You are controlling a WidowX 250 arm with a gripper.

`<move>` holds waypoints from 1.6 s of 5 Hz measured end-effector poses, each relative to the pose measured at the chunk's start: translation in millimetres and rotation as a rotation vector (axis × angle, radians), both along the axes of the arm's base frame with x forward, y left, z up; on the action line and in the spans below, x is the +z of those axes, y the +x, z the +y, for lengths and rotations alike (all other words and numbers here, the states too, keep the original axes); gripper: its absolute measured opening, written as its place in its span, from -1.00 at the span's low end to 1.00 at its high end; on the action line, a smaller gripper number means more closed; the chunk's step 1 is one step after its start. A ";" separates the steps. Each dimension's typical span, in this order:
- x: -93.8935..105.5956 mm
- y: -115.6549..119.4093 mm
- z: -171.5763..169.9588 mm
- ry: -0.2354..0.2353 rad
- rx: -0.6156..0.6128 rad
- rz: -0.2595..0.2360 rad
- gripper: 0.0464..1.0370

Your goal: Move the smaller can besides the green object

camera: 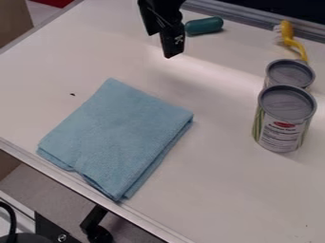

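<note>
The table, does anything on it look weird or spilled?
Nothing looks spilled. A tiny dark speck dots the white table near the blue cloth, maybe a crumb, and the cloth's layers don't line up neatly.

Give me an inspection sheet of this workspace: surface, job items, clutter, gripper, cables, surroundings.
Surface: white tabletop, small dark speck near the cloth, bright streak of light across the far part.
Job items: front can upright, partly hiding rear can; which is smaller, cannot tell. Green object lies near the far edge, neither can beside it.
Clutter: folded blue cloth; yellow brush with white bristles, beyond the cans.
Gripper: black gripper over the far part, by the green object.
Cables: black cable at lower left, off the tabletop.
Surroundings: grey floor below the near edge; red item at upper left.
</note>
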State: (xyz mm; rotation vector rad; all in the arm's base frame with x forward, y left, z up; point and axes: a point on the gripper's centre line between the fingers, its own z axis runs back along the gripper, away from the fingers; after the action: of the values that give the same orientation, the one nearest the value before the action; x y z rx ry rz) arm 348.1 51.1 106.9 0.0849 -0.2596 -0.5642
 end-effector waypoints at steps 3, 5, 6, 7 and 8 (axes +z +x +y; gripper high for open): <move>-14.7 17.8 -17.4 0.072 -0.156 0.019 0.93; 9.0 32.6 -46.1 0.169 -0.314 0.002 0.93; 16.8 44.4 -71.3 0.206 -0.458 0.022 0.93; 25.9 50.9 -99.6 0.205 -0.691 0.035 0.93; 19.4 58.5 -126.3 0.233 -0.912 0.044 0.93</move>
State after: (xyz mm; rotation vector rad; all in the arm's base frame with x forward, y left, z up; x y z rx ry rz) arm 406.6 -75.3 126.3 0.1811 -0.1788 -1.5018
